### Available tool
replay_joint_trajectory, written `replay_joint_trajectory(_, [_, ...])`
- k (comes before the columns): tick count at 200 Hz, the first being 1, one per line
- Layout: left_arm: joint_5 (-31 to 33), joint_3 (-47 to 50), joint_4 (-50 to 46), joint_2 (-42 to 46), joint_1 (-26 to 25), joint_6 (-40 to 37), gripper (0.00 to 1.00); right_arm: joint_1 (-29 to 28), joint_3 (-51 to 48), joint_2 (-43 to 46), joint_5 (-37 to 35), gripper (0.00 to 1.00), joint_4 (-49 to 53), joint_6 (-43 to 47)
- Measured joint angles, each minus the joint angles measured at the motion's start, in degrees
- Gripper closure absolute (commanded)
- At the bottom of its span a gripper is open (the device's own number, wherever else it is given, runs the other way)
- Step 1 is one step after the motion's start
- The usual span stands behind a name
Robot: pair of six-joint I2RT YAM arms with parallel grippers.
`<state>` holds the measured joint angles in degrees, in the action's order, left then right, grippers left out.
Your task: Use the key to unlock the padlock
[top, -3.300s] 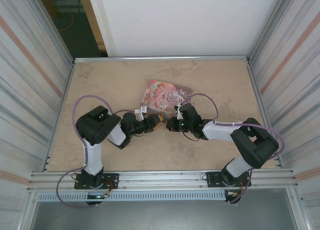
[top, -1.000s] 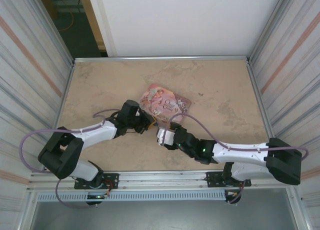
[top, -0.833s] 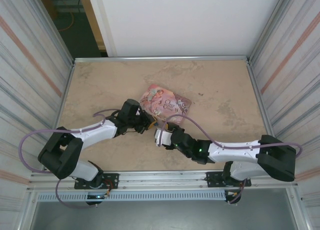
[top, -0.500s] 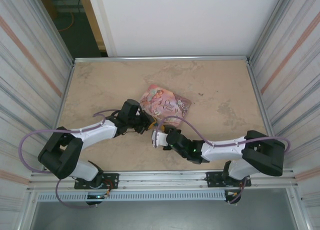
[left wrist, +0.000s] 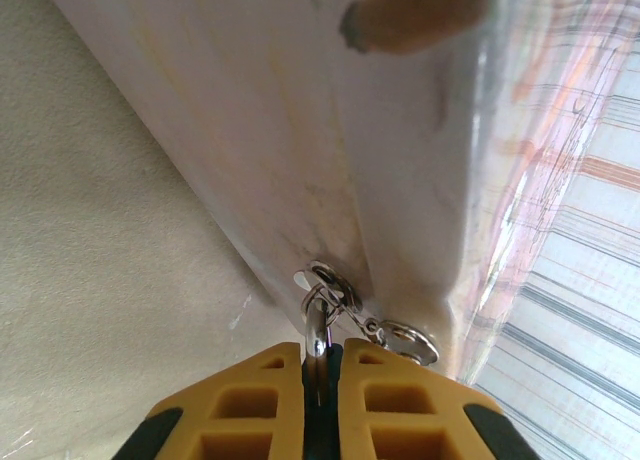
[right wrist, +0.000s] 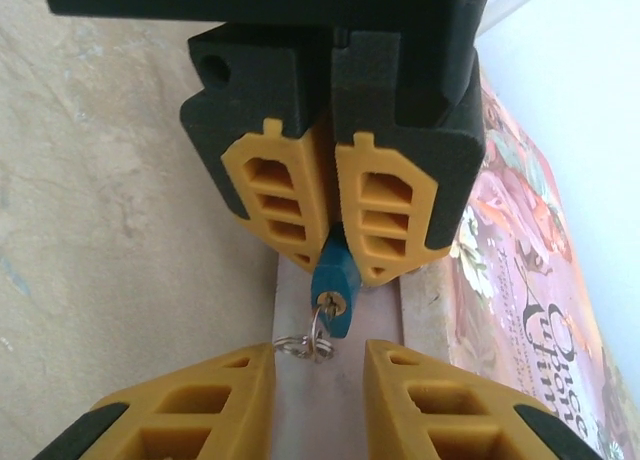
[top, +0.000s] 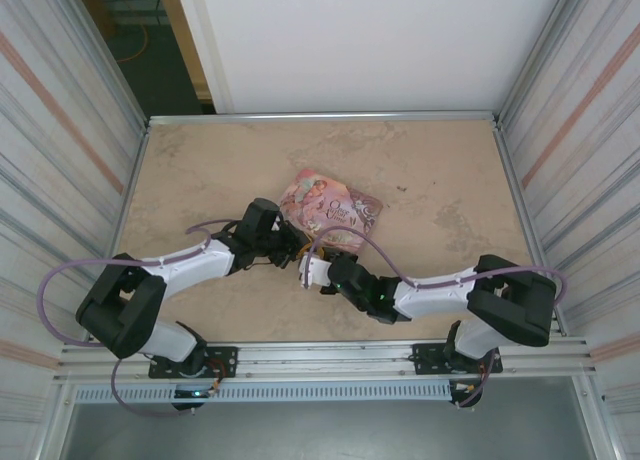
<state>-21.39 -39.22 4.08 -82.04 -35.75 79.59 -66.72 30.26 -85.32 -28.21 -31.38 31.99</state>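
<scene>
Padlock [right wrist: 333, 280] first: a tiny thing with a blue body and a brass-coloured keyhole end, pinched between the yellow pads of the left pincer [right wrist: 338, 260], which are pressed together on it. A silvery key ring [right wrist: 300, 346] dangles from that keyhole end, in the gap between the right pincer's [right wrist: 320, 358] pads, which stand spread on either side of it. From the left wrist, the key and its rings stick out from the lock's keyhole end, in front of the pink illustrated tin [top: 335, 205]. The tin lies flat near the middle of the table [top: 200, 170], a mottled beige, stone-like surface. Striped cloth-like sheets [top: 60, 130] close both sides, with a plain white wall [top: 360, 40] at the back.
</scene>
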Motion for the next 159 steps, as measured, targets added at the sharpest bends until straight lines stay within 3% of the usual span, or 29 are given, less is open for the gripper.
replay_joint_trajectory(91, [-0.2,0.0,0.0,0.0,0.0,0.0,1.0,0.5,0.7,-3.0,0.5,0.88,-2.2,-0.5])
replay_joint_trajectory(130, [0.2,0.0,0.0,0.0,0.0,0.0,1.0,0.5,0.8,-3.6,-0.3,1.0,-3.3,-2.5])
replay_joint_trajectory(159, [0.3,0.0,0.0,0.0,0.0,0.0,1.0,0.5,0.9,-3.6,-0.3,1.0,-3.3,-4.9])
